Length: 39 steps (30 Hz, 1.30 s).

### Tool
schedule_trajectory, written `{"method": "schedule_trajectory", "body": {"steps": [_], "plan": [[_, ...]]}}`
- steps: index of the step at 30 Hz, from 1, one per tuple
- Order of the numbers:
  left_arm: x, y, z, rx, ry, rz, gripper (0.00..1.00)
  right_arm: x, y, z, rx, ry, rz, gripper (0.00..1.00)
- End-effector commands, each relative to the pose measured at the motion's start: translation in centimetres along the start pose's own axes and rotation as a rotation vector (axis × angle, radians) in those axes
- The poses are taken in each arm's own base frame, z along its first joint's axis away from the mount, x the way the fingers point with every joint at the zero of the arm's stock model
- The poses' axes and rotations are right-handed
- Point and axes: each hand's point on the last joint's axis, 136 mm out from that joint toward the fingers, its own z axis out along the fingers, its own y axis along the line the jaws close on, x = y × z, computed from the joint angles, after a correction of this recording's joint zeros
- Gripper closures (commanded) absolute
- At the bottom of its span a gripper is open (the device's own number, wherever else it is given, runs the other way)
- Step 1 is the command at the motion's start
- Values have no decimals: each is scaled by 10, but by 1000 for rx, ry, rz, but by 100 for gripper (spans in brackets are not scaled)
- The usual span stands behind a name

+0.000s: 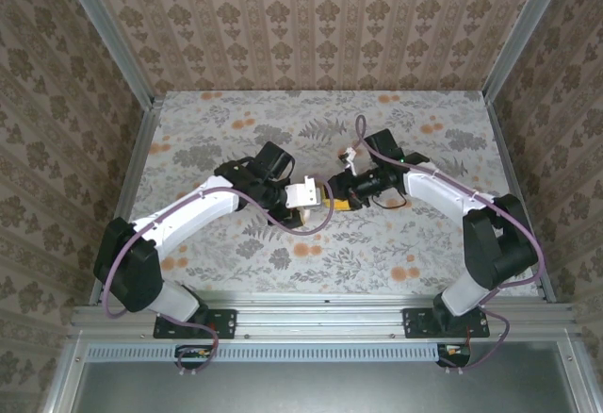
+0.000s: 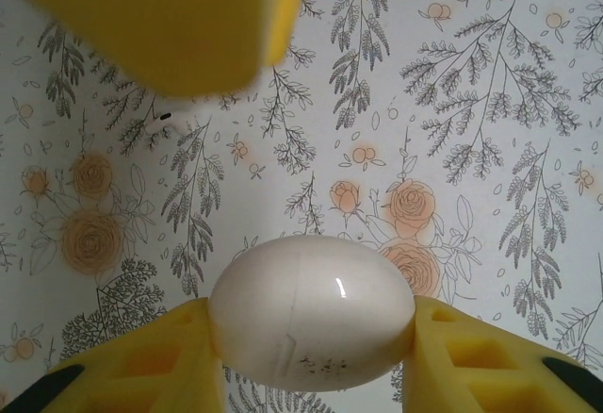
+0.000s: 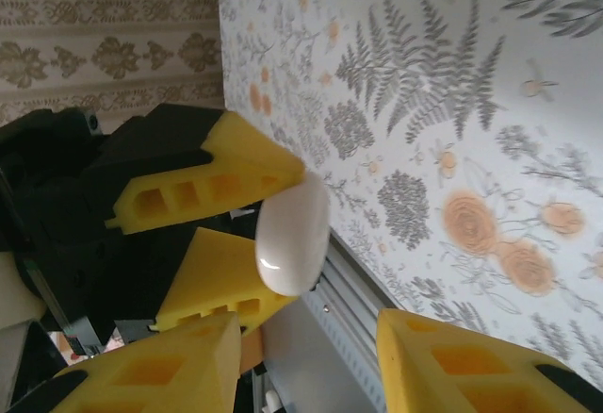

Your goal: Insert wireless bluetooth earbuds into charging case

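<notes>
Closest in, the left gripper (image 2: 313,330) clamps the closed charging case (image 2: 311,305) by its sides, clear of the floral table (image 2: 490,196), probably offering it to the right gripper (image 3: 306,338), whose jaws stand apart and empty just beyond. No branding is legible; only faint specks mark the shell.

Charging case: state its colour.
The charging case is a plain, glossy, pale pinkish-white. The left wrist view shows it best.
</notes>
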Motion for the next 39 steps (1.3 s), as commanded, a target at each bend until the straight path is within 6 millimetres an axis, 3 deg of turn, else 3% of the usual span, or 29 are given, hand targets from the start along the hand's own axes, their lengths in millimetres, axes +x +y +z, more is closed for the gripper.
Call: {"method": "schedule_trajectory", "body": {"steps": [1,10,29,39], "plan": [[-12,-2,-4,-2,-23,66,70,3,15,3,-32,-1,7,57],[-19,2,-6,-19,-33,59,71,6,15,21,-28,38,13,57],[-27,6,-11,-56,-58,65,72,15,13,36,-30,93,21,58],[-31,6,-16,-72,-73,74,72,9,16,37,-37,81,3,79]]}}
